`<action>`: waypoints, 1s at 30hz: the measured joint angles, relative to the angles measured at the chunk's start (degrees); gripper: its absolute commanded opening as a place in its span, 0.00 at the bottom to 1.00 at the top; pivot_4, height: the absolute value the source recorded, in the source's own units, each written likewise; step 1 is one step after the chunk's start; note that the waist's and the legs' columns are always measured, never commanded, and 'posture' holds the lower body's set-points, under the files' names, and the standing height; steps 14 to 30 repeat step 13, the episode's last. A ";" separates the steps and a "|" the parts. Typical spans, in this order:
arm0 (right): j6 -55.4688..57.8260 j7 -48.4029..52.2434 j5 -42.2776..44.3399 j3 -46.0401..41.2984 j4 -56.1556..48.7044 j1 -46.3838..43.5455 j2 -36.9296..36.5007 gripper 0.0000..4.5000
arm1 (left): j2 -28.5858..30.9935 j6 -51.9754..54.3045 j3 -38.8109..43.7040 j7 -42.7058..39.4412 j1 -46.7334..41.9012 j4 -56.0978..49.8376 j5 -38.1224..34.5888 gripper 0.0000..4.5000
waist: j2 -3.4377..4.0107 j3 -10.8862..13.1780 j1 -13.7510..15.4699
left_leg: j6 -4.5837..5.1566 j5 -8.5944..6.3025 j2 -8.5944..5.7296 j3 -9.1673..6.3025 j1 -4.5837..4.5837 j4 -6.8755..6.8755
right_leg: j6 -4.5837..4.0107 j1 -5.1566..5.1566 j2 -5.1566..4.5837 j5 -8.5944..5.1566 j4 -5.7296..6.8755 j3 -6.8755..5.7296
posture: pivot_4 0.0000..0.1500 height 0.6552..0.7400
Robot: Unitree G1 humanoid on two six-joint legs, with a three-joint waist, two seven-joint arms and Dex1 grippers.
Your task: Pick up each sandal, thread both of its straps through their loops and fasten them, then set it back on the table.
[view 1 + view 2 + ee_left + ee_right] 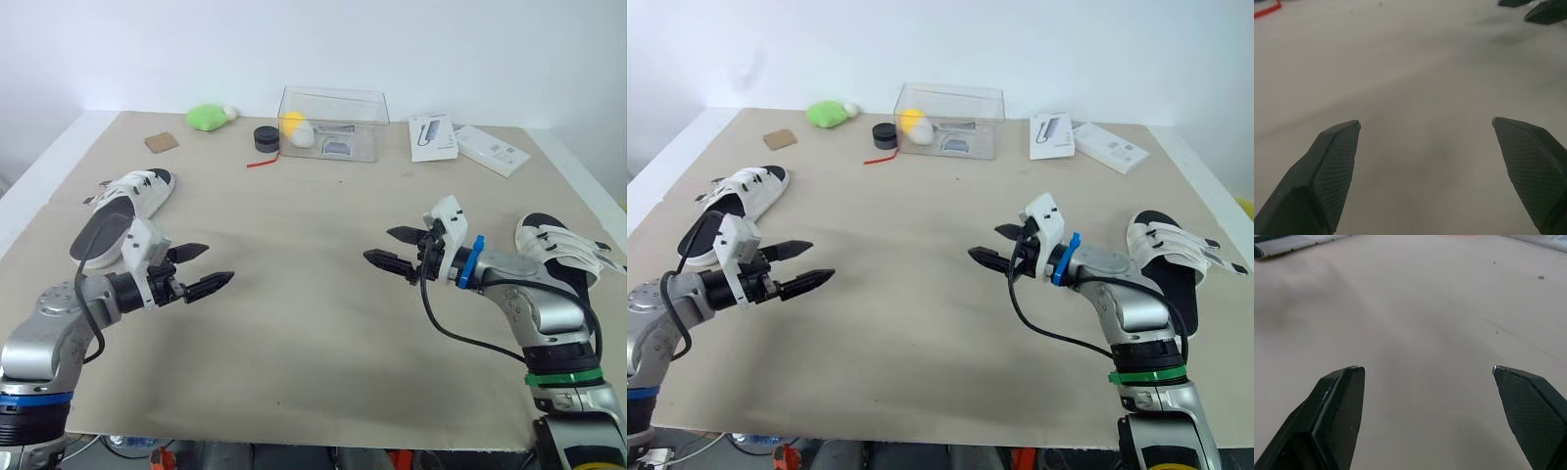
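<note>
Left eye view: left gripper (217, 264) and right gripper (377, 244) held above table (313, 225), fingers spread wide, nothing gripped. Left sandal (122, 211) and right sandal (554, 245) laid near opposite edges.

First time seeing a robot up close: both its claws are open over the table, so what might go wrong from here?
The right sandal lies near the right edge of the table; a clumsy nudge from the right gripper might push it off. The left sandal lies back behind the left gripper, which points away from it, so reaching it may be awkward.
</note>
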 measured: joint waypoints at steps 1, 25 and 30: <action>0.31 0.13 0.05 -0.12 -0.44 1.09 -0.17 1.00 | -0.09 -1.30 -0.59 0.75 -0.43 0.97 1.03 0.99 | 0.00 0.00 0.01 | 0.00 0.00 0.00 0.00 0.00 0.00 | 0.00 0.00 0.00 0.00 0.00 0.00 | 1.00 1.00; 1.88 -0.28 1.05 -2.70 -4.73 5.12 -1.39 1.00 | -0.35 -3.90 -2.00 1.32 -2.14 3.36 3.38 0.99 | 0.01 0.00 -0.18 | 0.00 0.00 0.00 0.00 0.00 -0.01 | 0.01 -0.01 0.01 0.00 -0.01 0.01 | 1.00 1.00; 1.88 -0.28 1.05 -2.70 -4.73 5.12 -1.39 1.00 | -0.35 -3.90 -2.00 1.32 -2.14 3.36 3.38 0.99 | 0.01 0.00 -0.18 | 0.00 0.00 0.00 0.00 0.00 -0.01 | 0.01 -0.01 0.01 0.00 -0.01 0.01 | 1.00 1.00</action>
